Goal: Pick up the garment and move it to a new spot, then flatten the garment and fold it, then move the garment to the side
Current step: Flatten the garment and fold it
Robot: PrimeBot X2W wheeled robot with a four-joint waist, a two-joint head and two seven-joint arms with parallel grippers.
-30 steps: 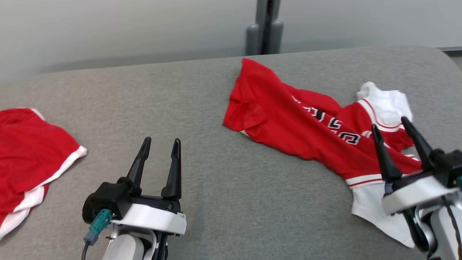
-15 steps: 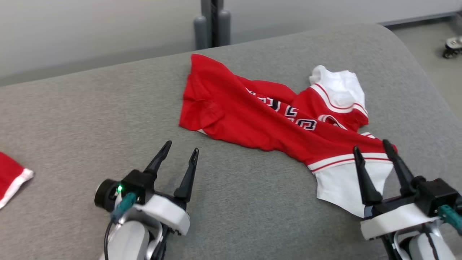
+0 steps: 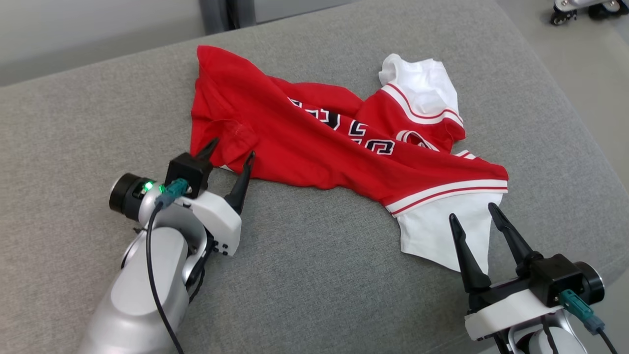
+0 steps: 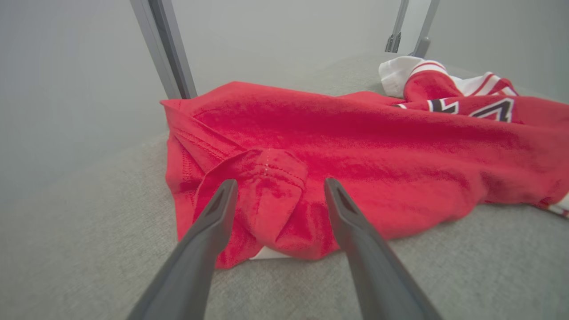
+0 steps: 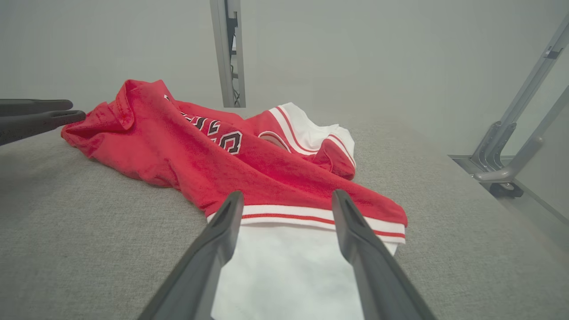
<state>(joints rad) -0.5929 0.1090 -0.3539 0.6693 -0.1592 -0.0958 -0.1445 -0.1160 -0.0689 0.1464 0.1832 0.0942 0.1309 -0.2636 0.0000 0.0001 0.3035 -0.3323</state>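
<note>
Lying crumpled on the grey fabric-covered table [image 3: 314, 275], the garment [image 3: 314, 147] stretches from the far left toward the near right of the head view. It is a red jersey with white trim and black-and-white lettering across its middle. A white panel spreads at its near right end below a red-and-white striped band, and a second white part bunches at the far right.

The left gripper [image 3: 234, 147] sits at the garment's left end with its fingers spread wide and nothing between them. In the left wrist view the left gripper [image 4: 280, 181] points its two fingers at either side of a small folded red flap of the garment [image 4: 400, 146]. I cannot tell whether the tips touch the cloth. A green plug [image 3: 172, 189] and a small green light show on that wrist.

The right gripper [image 3: 471, 211] is also spread wide and holds nothing. In the right wrist view the right gripper [image 5: 286, 193] has its fingers over the white panel, tips close to the striped band of the garment [image 5: 200, 160]. The left gripper [image 5: 78, 110] shows there at the left edge, beside the red cloth. A grey metal post [image 5: 227, 53] stands beyond the table.
</note>
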